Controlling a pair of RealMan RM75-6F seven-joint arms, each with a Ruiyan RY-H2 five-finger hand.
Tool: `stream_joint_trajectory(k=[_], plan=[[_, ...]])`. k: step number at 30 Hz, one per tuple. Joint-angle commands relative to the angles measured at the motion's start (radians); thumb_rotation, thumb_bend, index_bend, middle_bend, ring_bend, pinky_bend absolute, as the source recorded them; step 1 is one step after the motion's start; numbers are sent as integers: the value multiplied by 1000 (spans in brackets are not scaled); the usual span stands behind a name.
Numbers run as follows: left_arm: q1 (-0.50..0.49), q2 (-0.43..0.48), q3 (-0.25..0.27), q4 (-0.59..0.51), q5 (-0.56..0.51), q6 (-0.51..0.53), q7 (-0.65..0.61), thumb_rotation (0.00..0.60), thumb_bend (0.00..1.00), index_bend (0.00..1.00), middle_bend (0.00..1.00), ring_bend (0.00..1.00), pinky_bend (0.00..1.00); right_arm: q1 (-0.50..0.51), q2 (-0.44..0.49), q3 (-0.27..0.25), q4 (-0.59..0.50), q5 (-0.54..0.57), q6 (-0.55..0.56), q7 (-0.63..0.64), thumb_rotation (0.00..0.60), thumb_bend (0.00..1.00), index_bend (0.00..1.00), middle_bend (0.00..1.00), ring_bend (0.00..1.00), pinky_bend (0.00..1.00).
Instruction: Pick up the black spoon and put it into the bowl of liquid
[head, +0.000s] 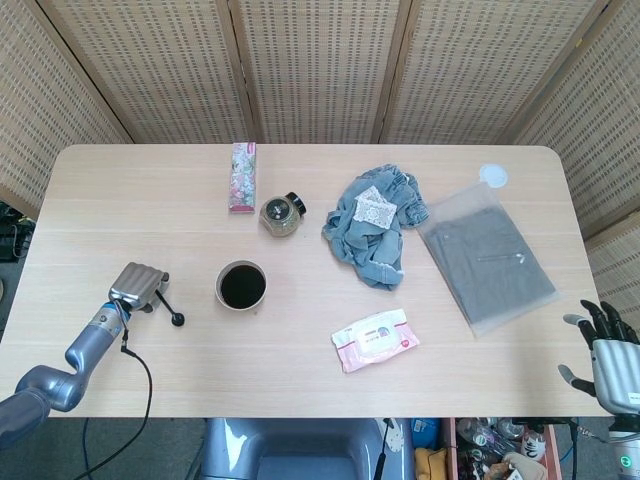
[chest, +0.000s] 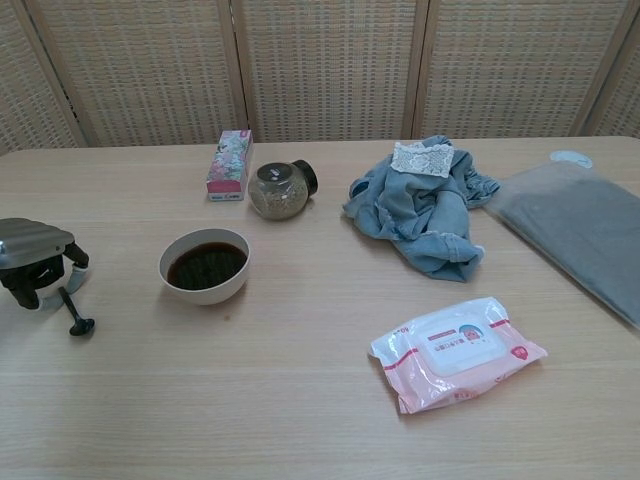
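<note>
The black spoon (head: 170, 311) (chest: 72, 313) lies at the table's left side, its round end resting on the wood and its handle running up into my left hand (head: 138, 285) (chest: 30, 260). That hand sits low over the table, its fingers curled around the top of the handle. The white bowl (head: 219, 284) (chest: 205, 292) of dark liquid stands a short way to the right of the spoon. My right hand (head: 610, 350) hangs beyond the table's right front corner with its fingers spread and nothing in it; the chest view does not show it.
Behind the bowl stand a pink floral box (head: 243, 177) and a glass jar (head: 282, 214). A crumpled blue cloth (head: 372, 222), a pack of wipes (head: 375, 339), a grey bagged garment (head: 487, 258) and a small white lid (head: 492, 176) take up the right half.
</note>
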Motion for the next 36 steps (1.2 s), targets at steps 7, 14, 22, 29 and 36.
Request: stream_joint_trajectory(k=[7, 14, 22, 29, 36], plan=[[8, 17, -1, -29, -22, -13, 28, 600, 375, 545, 839, 699, 665, -2, -3, 0, 10, -1, -1, 12, 600, 295, 328, 219, 126, 273], [17, 30, -2, -54, -35, -11, 46, 600, 390, 553, 839, 703, 665, -3, -5, -1, 17, -1, -1, 21, 600, 295, 328, 219, 127, 273], [19, 35, -5, -67, -45, -10, 60, 600, 406, 562, 840, 706, 665, -5, -6, -1, 24, -4, 0, 29, 600, 295, 328, 220, 131, 273], [21, 39, -7, -77, -49, -3, 68, 600, 456, 569, 840, 709, 665, -9, -6, -3, 26, -4, 1, 37, 600, 295, 328, 219, 134, 273], [24, 51, -10, -95, -47, 15, 64, 600, 470, 578, 840, 709, 665, -11, -6, -2, 29, -7, 5, 41, 600, 295, 328, 219, 135, 273]])
